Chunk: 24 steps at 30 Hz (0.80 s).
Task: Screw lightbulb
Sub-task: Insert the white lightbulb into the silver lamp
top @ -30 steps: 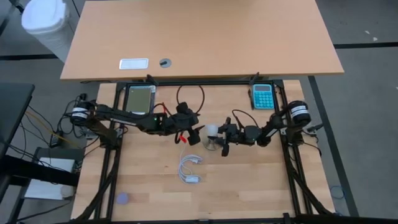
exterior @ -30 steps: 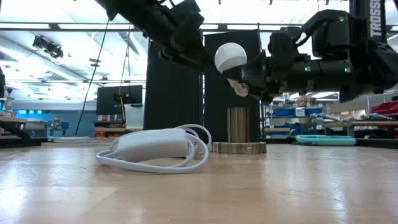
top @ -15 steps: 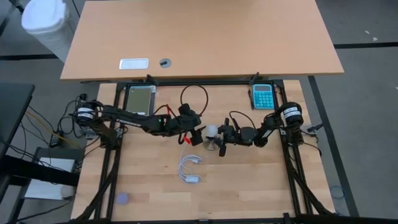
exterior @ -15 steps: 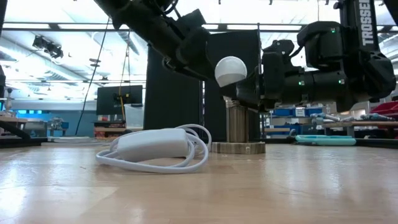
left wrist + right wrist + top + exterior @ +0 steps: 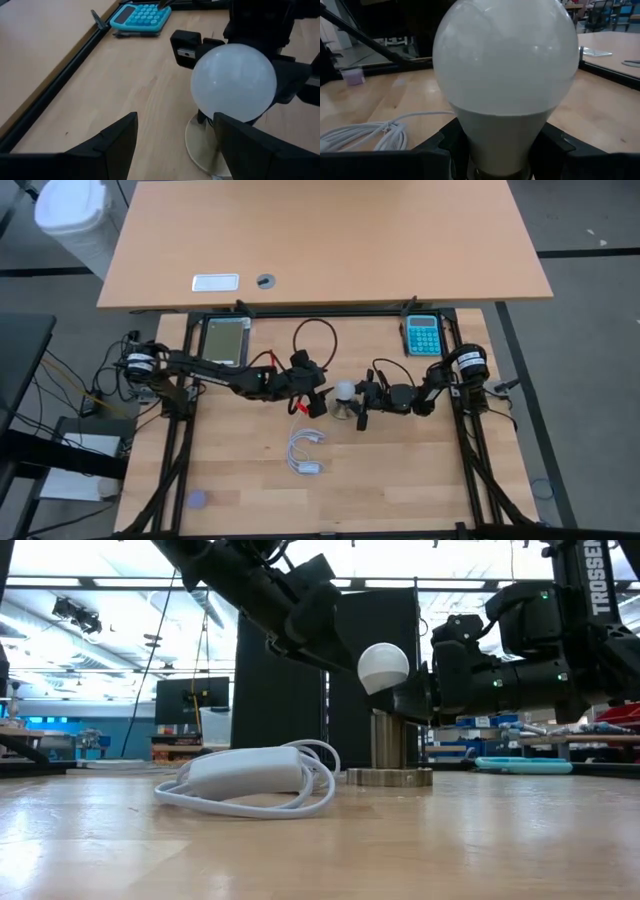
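The white lightbulb (image 5: 344, 390) stands upright over the grey metal socket (image 5: 391, 743), a short cylinder on a round disc foot (image 5: 199, 146). It fills the right wrist view (image 5: 505, 65) and shows in the low view (image 5: 383, 668). My right gripper (image 5: 355, 398) reaches in from the table's right and is shut on the bulb. My left gripper (image 5: 317, 402) is open just left of the socket, its fingers (image 5: 117, 145) spread at the height of the bulb's globe. I cannot tell whether they touch it. The bulb's screw base is hidden. My right gripper pinches the bulb's white neck (image 5: 502, 130), just below the frosted globe, between its two fingers (image 5: 445, 147). The fingers come level from the table's right side. The bulb stands upright, globe up, directly over the socket top. The fingers hide the place where bulb meets socket.
A coiled white cable (image 5: 303, 452) lies nearer the table's front; it also shows in the low view (image 5: 255, 780). A teal calculator (image 5: 421, 334) lies at the far right, a black cable loop (image 5: 313, 335) behind the arms, and a small purple object (image 5: 197, 499) at the front left.
My right gripper has come down with the bulb and turned it from tilted to upright, so the bulb now sits right over the socket. The socket has shifted slightly toward the right in the low view. My left gripper has moved a little toward the socket.
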Each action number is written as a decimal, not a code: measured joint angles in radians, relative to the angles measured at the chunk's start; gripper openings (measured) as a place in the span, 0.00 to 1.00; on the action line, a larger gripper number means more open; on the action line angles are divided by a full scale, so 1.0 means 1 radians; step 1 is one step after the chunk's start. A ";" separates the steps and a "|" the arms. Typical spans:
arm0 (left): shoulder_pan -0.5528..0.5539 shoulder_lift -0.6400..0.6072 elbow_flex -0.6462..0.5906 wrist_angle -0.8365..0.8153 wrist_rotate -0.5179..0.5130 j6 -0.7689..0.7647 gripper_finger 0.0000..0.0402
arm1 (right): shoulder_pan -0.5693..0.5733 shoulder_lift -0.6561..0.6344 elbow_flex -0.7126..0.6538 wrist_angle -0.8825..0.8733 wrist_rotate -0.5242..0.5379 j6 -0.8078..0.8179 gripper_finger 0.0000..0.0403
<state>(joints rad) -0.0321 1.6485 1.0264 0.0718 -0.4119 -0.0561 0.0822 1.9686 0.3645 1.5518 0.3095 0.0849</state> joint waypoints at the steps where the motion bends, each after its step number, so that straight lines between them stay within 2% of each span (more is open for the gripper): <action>1: 0.000 0.000 0.000 0.003 -0.002 0.002 0.66 | 0.000 0.000 0.000 -0.001 -0.001 0.000 0.39; 11: -0.041 0.000 -0.027 -0.021 0.017 -0.034 0.66 | 0.000 0.000 0.000 -0.012 -0.007 -0.003 0.39; 14: -0.075 -0.001 -0.122 0.090 0.003 -0.075 0.66 | 0.000 0.000 0.000 -0.013 -0.007 -0.003 0.39; 17: -0.097 0.001 -0.257 0.294 -0.027 -0.132 0.66 | 0.000 0.000 0.000 -0.014 -0.007 0.000 0.40; 20: -0.094 0.032 -0.363 0.482 -0.009 -0.217 0.66 | 0.000 0.000 0.000 -0.015 -0.008 0.000 0.41; 24: -0.086 0.122 -0.377 0.574 0.057 -0.262 0.66 | 0.000 0.000 -0.001 -0.015 -0.008 0.000 0.41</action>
<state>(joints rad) -0.1181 1.7703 0.6496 0.6455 -0.3545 -0.3179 0.0826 1.9682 0.3634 1.5371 0.3016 0.0853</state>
